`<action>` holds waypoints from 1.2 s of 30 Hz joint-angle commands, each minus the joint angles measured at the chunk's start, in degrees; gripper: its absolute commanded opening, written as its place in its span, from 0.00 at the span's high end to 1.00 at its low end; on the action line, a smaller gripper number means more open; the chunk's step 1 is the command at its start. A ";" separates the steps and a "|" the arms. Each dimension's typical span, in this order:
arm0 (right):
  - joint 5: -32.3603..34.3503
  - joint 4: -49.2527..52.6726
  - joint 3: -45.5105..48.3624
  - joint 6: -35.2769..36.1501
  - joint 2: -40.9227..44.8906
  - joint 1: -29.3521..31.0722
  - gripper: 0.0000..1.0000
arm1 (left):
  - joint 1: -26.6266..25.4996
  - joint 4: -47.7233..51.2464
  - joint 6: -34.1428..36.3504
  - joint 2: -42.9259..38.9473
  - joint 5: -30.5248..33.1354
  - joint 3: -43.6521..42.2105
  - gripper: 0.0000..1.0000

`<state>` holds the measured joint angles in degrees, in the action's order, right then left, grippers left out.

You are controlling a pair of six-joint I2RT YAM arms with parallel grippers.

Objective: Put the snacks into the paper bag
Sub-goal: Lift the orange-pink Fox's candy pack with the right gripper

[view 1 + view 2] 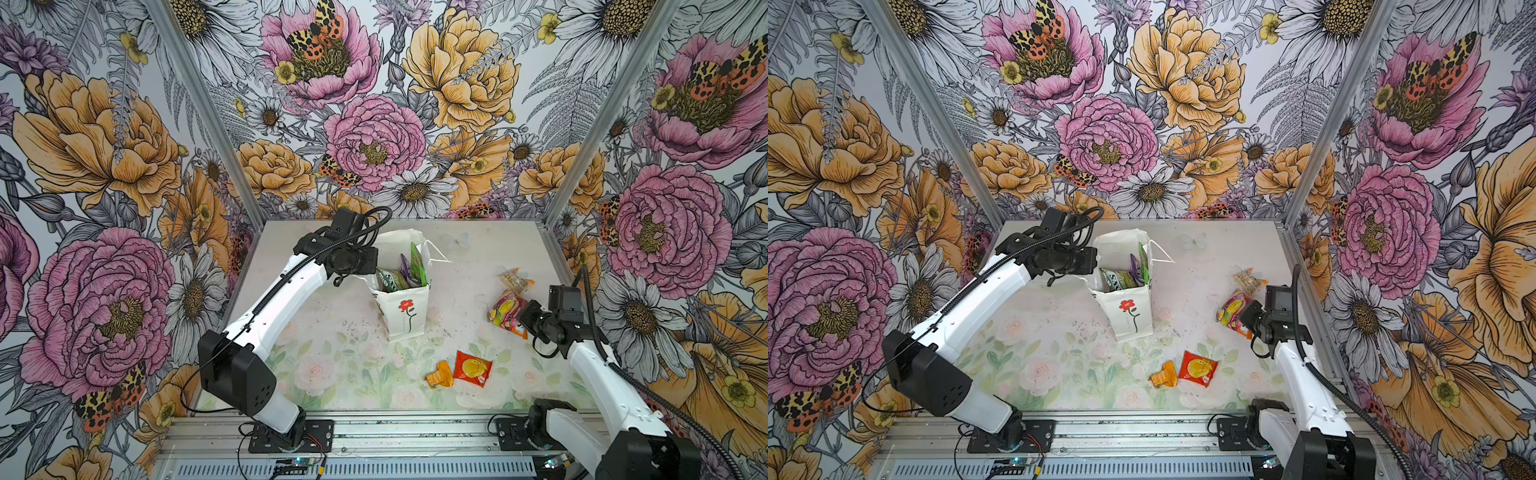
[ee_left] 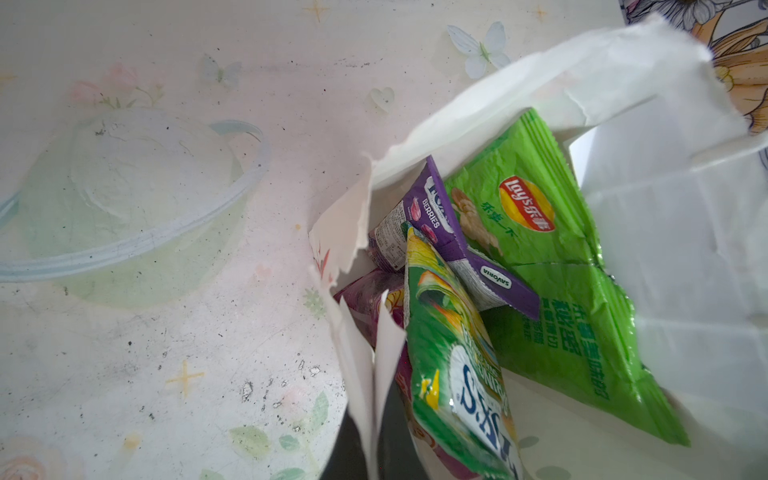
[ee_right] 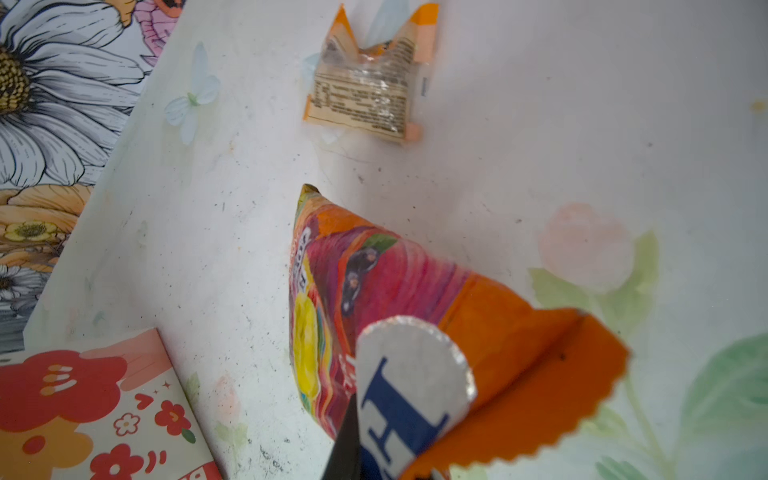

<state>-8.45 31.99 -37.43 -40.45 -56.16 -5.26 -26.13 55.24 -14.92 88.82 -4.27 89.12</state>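
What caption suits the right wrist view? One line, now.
Right tool pinching the orange-pink packet by its end, clear packet lying beyond on the table.

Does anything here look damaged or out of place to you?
Yes. The paper bag has a torn, ragged top rim, with loose paper strips along the edge that the left hand pinches. A bag's rim should be straight. The tabletop is also scuffed with dark specks.
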 commanded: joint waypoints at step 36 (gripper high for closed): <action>28.87 31.01 -55.54 10.36 -16.26 31.63 1.00 | -1.29 -2.83 1.60 -1.84 1.77 -0.09 1.00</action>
<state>16.38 62.72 -87.46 -31.14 -71.22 23.88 -27.16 54.85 -14.50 88.82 -4.03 89.12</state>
